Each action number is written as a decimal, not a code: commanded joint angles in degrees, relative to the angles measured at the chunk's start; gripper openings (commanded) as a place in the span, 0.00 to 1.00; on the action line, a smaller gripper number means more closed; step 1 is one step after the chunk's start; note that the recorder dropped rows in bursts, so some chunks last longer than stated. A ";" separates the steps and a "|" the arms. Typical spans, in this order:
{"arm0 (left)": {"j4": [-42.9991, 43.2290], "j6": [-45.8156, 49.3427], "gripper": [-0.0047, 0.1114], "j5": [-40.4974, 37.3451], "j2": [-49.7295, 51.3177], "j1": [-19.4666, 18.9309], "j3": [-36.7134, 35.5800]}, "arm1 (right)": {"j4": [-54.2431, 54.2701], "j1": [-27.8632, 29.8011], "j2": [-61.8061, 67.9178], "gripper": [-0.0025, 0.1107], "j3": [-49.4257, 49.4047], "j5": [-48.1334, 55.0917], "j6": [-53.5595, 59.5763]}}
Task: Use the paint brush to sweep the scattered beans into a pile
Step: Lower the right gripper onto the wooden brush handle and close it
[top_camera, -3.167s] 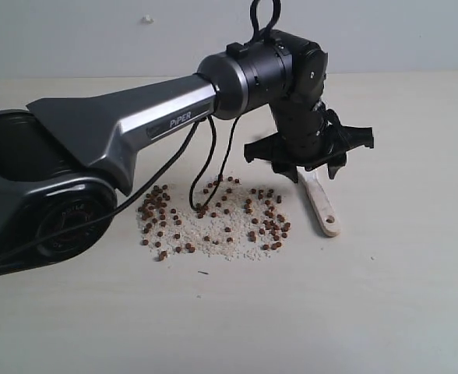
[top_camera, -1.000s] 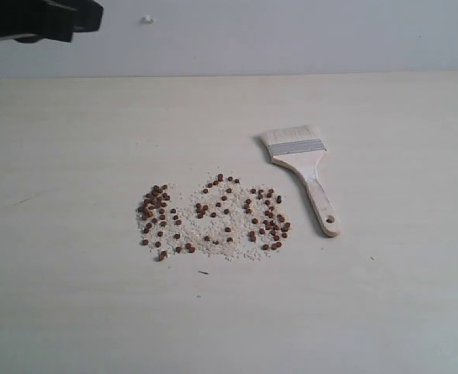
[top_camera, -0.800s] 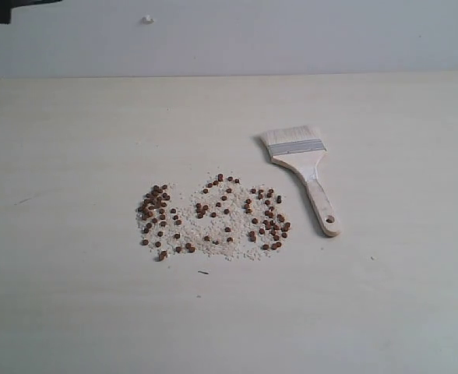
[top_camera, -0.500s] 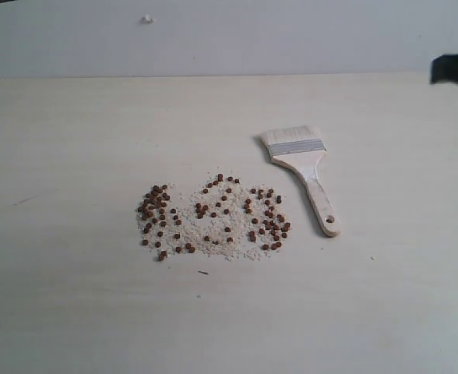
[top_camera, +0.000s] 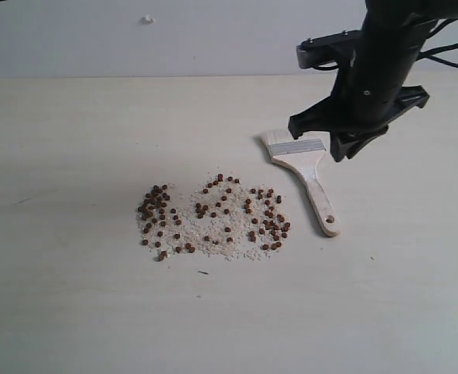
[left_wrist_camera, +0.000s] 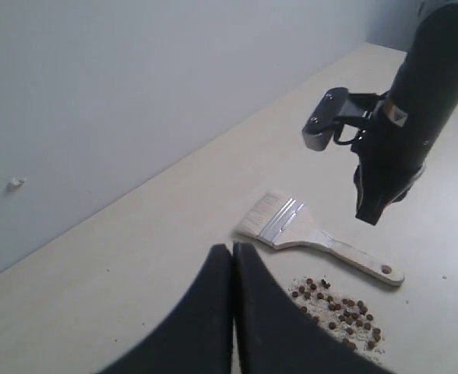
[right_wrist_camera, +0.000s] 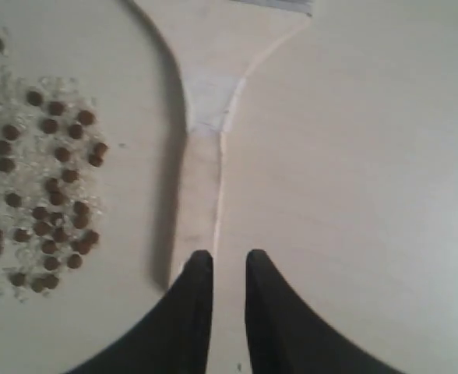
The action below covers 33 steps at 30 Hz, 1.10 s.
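The paint brush (top_camera: pixel 303 164) lies flat on the table, with its whitish bristles toward the wall and its holed handle end toward the front. The beans (top_camera: pixel 213 218) lie to its left in a loose flat patch mixed with white crumbs; no pile shows. My right gripper (top_camera: pixel 346 152) hangs above the brush head. In the right wrist view its fingertips (right_wrist_camera: pixel 223 259) stand a little apart over the wooden handle (right_wrist_camera: pixel 202 187), with nothing between them. My left gripper (left_wrist_camera: pixel 233 251) is shut and empty, well back from the brush (left_wrist_camera: pixel 315 238).
The right arm (left_wrist_camera: pixel 400 140) reaches in from the right over the pale table (top_camera: pixel 73 312). A grey wall (top_camera: pixel 174 39) runs along the table's far edge. In the right wrist view, beans (right_wrist_camera: pixel 50 179) lie beside the handle.
The left arm has left the exterior view at the top left. The right arm came in from the right, now hangs over the brush, and its jaws have parted slightly.
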State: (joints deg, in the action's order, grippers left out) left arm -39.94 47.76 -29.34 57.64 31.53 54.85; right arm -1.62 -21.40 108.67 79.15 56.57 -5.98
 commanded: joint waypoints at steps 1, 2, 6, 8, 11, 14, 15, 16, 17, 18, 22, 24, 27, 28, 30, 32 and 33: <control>-0.80 0.01 0.04 1.04 -0.27 -0.26 -0.14 | 4.39 -0.15 5.20 0.31 4.72 0.54 3.01; -1.02 0.01 0.04 1.16 -0.27 -0.26 -0.14 | 4.63 -0.15 6.52 0.34 5.64 0.54 3.01; -1.40 0.01 0.04 1.28 -0.27 -0.26 -0.14 | 4.53 -0.15 11.14 0.39 7.49 0.70 3.01; -1.40 0.01 0.04 1.28 -0.27 -0.26 -0.14 | 3.67 -0.15 13.27 0.39 7.59 0.48 3.01; -1.40 0.01 0.04 1.28 -0.27 -0.26 -0.14 | 1.62 -0.15 14.70 0.39 7.59 -1.04 2.65; -1.40 0.01 0.04 1.28 -0.27 -0.26 -0.14 | 1.62 0.07 16.07 0.39 7.59 -3.11 1.52; -1.40 0.01 0.04 1.28 -0.27 -0.26 -0.14 | 1.62 0.18 16.55 0.39 7.59 -3.61 1.27; -1.40 0.01 0.04 1.28 -0.27 -0.26 -0.14 | 1.62 0.19 16.78 0.39 7.59 -3.74 1.14; -1.40 0.01 0.04 1.28 -0.27 -0.26 -0.14 | 1.62 0.19 16.87 0.39 7.59 -4.23 1.14; -1.40 0.01 0.04 1.28 -0.27 -0.26 -0.14 | 1.62 0.19 16.92 0.39 7.59 -4.64 1.14; -1.64 0.01 0.04 1.28 -0.27 -0.26 -0.14 | 1.62 0.19 17.30 0.39 7.82 -6.52 0.10; -1.81 0.01 0.04 1.28 -0.27 -0.26 -0.14 | 1.62 0.19 17.30 0.39 8.57 -6.41 -0.13; -1.91 0.01 0.04 1.28 -0.27 -0.26 -0.14 | 1.62 0.19 17.43 0.39 9.42 -6.02 -1.31; -1.91 0.01 0.04 1.28 -0.27 -0.26 -0.14 | 1.62 0.19 17.43 0.39 9.59 -6.02 -1.64; -1.91 0.01 0.04 1.28 -0.27 -0.26 -0.14 | 1.62 0.19 17.56 0.39 9.82 -5.77 -2.41; -1.91 0.01 0.04 1.28 -0.27 -0.26 -0.14 | 1.62 0.19 17.93 0.39 9.82 -5.53 -3.79; -1.91 0.01 0.04 1.28 -0.27 -0.26 -0.14 | 1.62 0.19 18.07 0.39 9.82 -5.36 -4.55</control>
State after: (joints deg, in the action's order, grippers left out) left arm -41.09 47.76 -28.82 57.64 31.53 54.85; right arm 0.32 -21.49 126.05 88.40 50.96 -8.67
